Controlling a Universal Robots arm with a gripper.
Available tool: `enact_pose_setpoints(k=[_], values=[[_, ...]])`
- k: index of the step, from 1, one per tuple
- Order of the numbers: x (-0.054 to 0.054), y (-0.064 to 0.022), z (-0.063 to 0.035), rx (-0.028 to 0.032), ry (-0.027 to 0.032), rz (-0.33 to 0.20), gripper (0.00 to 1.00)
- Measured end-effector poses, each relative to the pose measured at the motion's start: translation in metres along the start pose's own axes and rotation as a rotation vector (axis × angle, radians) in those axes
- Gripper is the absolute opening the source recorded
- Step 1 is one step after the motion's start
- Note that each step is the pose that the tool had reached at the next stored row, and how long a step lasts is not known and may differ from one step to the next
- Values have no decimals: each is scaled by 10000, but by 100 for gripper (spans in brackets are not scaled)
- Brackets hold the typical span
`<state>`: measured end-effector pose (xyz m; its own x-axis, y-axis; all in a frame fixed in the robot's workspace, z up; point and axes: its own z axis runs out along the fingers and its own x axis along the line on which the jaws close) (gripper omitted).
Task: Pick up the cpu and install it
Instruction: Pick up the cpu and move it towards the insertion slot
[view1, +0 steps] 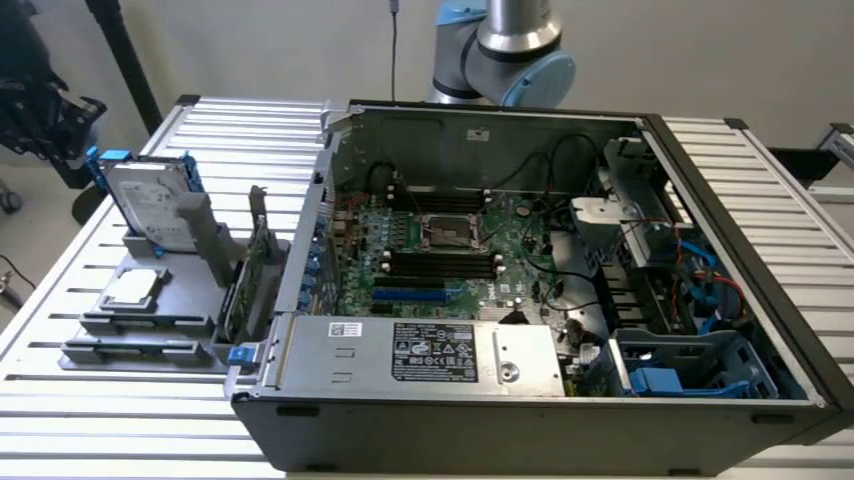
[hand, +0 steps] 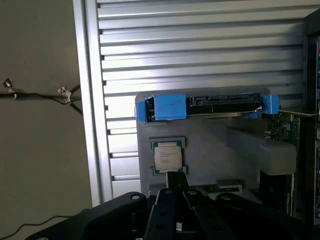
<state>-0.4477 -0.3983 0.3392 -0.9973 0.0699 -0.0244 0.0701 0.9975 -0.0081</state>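
Observation:
The cpu (view1: 130, 288), a small flat square chip with a dull silver top, lies flat on the grey holder (view1: 160, 300) at the exterior view's left, beside the open computer case. In the wrist view the cpu (hand: 167, 156) lies just beyond my gripper (hand: 175, 181), whose dark fingers are shut together with nothing between them. The gripper hangs above the holder (hand: 210, 145), apart from the chip. The black-framed socket (view1: 451, 232) sits in the middle of the green motherboard inside the case. The arm's elbow (view1: 507, 50) rises behind the case.
A silver hard drive in a blue frame (view1: 147, 205) stands upright at the back of the holder, its top edge (hand: 205, 105) beyond the cpu. A green card (view1: 247, 290) stands between holder and case. Slatted metal table (view1: 80, 400) underneath; cables and the power supply (view1: 414, 355) fill the case.

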Motion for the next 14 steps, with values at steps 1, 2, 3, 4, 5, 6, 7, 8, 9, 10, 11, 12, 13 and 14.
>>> enact_pose_setpoints(k=[1,2,3,4,5,6,7,8,9,10,11,12,13,14], values=[[0,0,0,0,0,0,11],[0,0,0,0,0,0,11],[0,0,0,0,0,0,11],[0,0,0,0,0,-1,11],[0,0,0,0,0,0,11],[0,0,0,0,0,0,12],[0,0,0,0,0,0,17],[0,0,0,0,0,0,24],[0,0,0,0,0,0,24],[0,0,0,0,0,0,30],[0,0,0,0,0,0,36],[0,0,0,0,0,-1,36],[0,0,0,0,0,0,47],[0,0,0,1,1,0,47]])
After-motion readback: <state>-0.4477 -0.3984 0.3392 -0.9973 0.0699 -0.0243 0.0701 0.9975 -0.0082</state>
